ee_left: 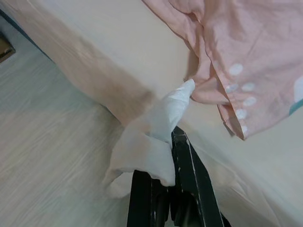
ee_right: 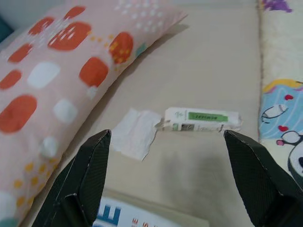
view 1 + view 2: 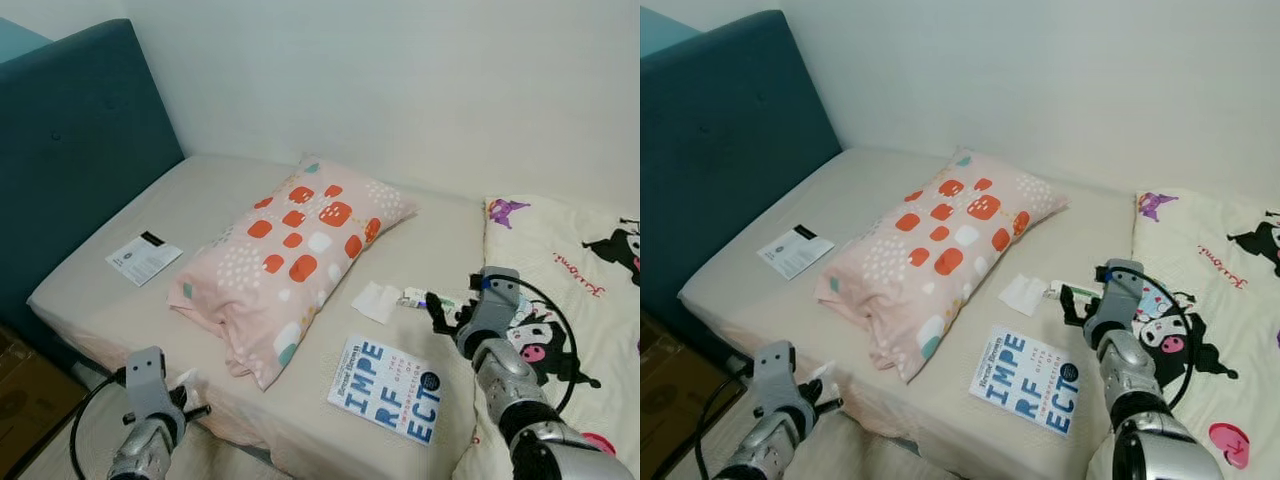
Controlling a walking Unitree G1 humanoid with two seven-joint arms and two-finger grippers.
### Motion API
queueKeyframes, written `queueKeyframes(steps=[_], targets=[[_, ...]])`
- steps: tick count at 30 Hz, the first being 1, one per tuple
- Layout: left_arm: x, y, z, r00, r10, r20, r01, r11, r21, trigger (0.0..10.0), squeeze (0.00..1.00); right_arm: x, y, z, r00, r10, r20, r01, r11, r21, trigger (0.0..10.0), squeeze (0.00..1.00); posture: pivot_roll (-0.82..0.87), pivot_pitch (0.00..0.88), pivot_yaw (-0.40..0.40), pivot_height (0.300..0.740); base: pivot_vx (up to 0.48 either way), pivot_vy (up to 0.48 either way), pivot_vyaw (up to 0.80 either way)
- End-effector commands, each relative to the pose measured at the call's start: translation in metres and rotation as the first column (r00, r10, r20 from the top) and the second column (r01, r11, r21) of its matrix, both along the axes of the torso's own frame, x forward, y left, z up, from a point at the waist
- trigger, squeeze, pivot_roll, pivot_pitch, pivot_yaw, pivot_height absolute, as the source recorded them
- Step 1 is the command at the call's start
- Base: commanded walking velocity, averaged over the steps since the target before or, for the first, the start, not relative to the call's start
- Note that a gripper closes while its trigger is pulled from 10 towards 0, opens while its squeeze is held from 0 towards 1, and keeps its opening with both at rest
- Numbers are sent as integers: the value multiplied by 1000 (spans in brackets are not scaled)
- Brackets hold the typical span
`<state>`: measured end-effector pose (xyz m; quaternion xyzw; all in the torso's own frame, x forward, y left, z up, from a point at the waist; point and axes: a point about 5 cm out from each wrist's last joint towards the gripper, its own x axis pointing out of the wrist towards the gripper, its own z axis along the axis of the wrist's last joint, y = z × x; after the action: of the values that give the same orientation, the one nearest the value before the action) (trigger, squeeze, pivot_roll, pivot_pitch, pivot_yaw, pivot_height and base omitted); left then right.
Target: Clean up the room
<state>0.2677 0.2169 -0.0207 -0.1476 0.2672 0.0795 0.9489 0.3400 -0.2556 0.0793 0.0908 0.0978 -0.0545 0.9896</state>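
My left gripper [image 1: 163, 189] is shut on a crumpled white tissue [image 1: 149, 137] low at the bed's front edge, close to the corner of the pink spotted pillow [image 3: 295, 250]. My right gripper [image 2: 170, 165] is open above the sheet, its fingers [image 2: 83, 177] spread wide, short of a small white tube with a green label [image 2: 201, 119] that lies flat. A white paper square [image 2: 135, 132] lies beside the tube. A blue and white book [image 3: 388, 390] lies near the bed's front edge. A white leaflet [image 3: 143, 257] rests on the left side of the bed.
The bed [image 3: 200, 200] has a teal headboard [image 3: 70, 140] on the left and a white wall behind. A cartoon-print blanket [image 3: 570, 260] covers the right side. Pale wood floor [image 1: 42, 142] lies below the bed edge. A cardboard box [image 3: 25, 400] stands at the lower left.
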Motion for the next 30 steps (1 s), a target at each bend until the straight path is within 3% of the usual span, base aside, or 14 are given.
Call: queueKeyframes(steps=[1,4,8,11,21,30], targets=[[-1,7,1,1000,9,8,-9,1000,14,10000,0,-2,1,-5,1000,-6,-22,7,999,45,10000,0,-97,147,94,670,0,0,0],[-1,7,1,1000,10,8,-10,1000,14,10000,0,-1,1,-5,1000,-5,-22,6,999,47,10000,0,-97,147,94,665,0,0,0],[-1,6,2,999,-11,38,10,1000,22,10000,0,9,1,12,999,-17,46,10,987,158,10000,0,-56,177,75,650,0,0,0],[0,7,4,999,-6,50,5,1000,22,10000,0,14,1,19,997,-13,77,-1,983,185,10000,0,-57,167,72,640,0,0,0],[8,12,13,996,13,88,-16,999,29,10000,0,14,1,21,996,-8,89,-9,982,190,10000,0,-60,152,70,640,0,0,0],[8,12,13,996,-1,92,-3,999,41,10000,0,13,0,20,996,-14,90,-5,979,205,10000,0,-61,153,73,640,0,0,0]])
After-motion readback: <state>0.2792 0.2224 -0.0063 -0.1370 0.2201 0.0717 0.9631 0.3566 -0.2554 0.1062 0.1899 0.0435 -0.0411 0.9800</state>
